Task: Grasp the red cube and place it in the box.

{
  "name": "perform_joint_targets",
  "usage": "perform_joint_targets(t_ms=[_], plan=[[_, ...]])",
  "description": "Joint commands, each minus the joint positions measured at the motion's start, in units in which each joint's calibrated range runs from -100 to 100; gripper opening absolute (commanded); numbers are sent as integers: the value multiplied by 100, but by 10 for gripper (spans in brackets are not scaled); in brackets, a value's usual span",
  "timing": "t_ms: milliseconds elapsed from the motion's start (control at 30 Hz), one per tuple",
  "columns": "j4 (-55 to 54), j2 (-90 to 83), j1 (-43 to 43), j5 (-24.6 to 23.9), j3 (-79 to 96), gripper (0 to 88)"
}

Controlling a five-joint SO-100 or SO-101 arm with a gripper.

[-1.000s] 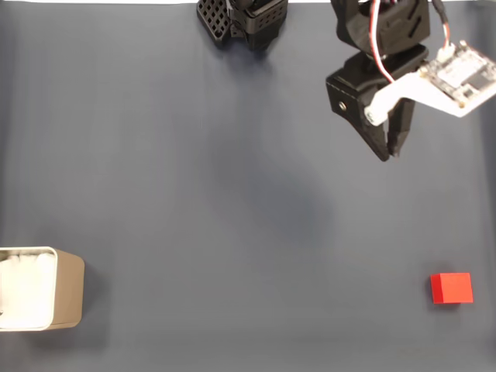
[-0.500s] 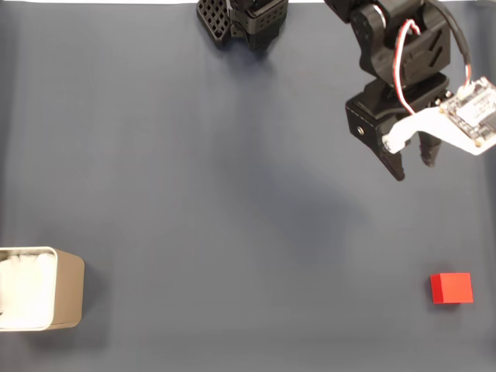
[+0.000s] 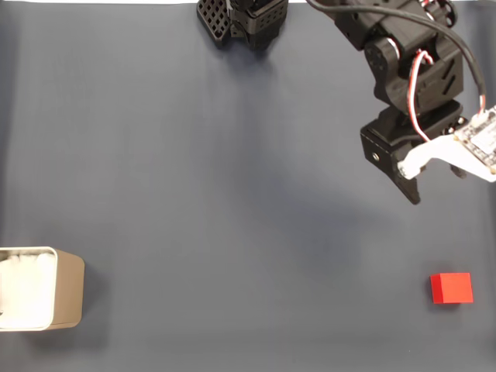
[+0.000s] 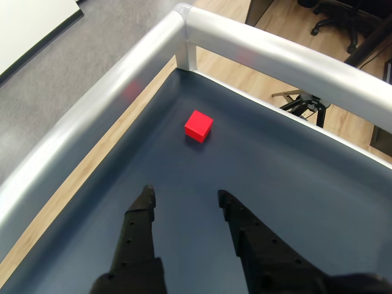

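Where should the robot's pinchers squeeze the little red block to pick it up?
Best guess: come straight down from above and pinch two opposite flat sides of the red cube. It lies flat on the dark mat with open space all around, so both fingers fit. The gripper is open, empty and apart from the cube, which sits a bit turned in the wrist view, so twisting to match would help.

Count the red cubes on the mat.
1. The red cube lies at the lower right of the mat in the fixed view, apart from the open gripper; in the wrist view it sits ahead of the fingertips, near the rail corner. None seems hidden.
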Motion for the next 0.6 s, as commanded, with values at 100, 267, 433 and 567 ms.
perform_joint_targets(t_ms=[100,267,433,567], plan=[[-168,265,-27,112,-524,260],[-316,612,16,186,-680,269],[-529,1002,30,205,-898,287],[-553,1323,23,215,-1172,294]])
